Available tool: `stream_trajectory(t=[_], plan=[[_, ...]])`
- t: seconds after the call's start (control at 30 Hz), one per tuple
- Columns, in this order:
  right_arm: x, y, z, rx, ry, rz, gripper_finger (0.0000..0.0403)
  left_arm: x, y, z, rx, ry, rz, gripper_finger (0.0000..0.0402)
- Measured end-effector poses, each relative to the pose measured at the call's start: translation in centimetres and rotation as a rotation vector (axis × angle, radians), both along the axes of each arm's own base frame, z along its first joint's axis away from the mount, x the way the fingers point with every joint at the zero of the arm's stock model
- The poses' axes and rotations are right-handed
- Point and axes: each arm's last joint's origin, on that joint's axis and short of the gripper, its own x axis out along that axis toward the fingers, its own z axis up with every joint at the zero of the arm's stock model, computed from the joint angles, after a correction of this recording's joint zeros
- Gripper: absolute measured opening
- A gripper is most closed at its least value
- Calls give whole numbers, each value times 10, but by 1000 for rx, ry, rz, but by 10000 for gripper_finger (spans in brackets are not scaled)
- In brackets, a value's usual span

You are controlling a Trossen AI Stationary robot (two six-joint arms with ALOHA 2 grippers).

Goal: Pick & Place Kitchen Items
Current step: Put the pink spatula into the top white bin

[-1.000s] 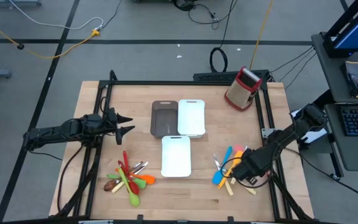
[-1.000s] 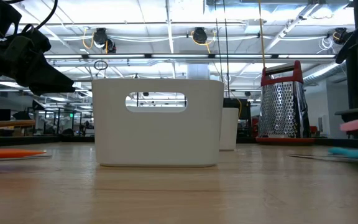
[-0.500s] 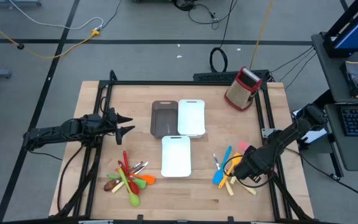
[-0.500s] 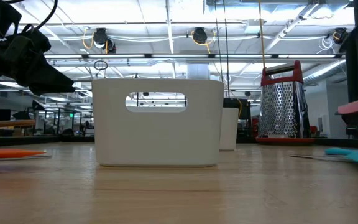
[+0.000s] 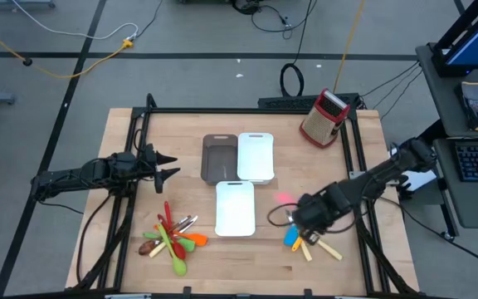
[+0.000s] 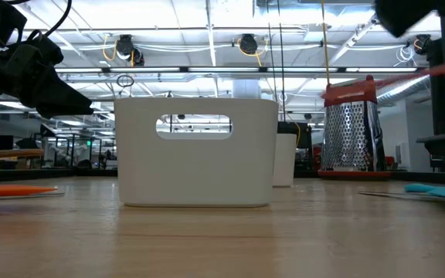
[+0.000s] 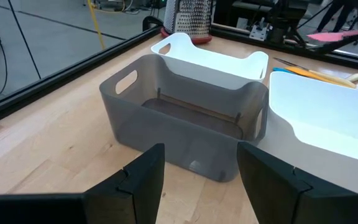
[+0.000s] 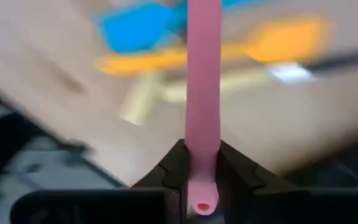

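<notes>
The right gripper (image 8: 201, 171) pinched a pink utensil (image 8: 202, 81) by its handle, lifted clear of the pile (image 5: 305, 241), apparently bound for the trays (image 5: 236, 208), while the left gripper (image 7: 194, 177) waited spread.

grater (image 5: 325, 116) upright, far right corner | dark tray (image 5: 218, 158) touching white tray (image 5: 256, 155) | white tray (image 5: 236, 208) nearer

Two dark, jointed arms are seen, each of slim black links with bulkier joints. The left hand (image 7: 194, 177) is formed of two flat, matte black fingers with angular edges. The right hand (image 8: 202, 168) shows matching black fingers.
</notes>
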Motion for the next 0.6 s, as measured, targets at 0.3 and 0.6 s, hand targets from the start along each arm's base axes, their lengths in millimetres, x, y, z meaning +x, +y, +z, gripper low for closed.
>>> stream_trajectory(t=[0.3,0.6], plan=[[50,-12,13,275,-369,-96,44,0,0,0,0,-1,0,207],[76,-46,26,483,-444,-326,44,0,0,1,-14,-11,-4,207]])
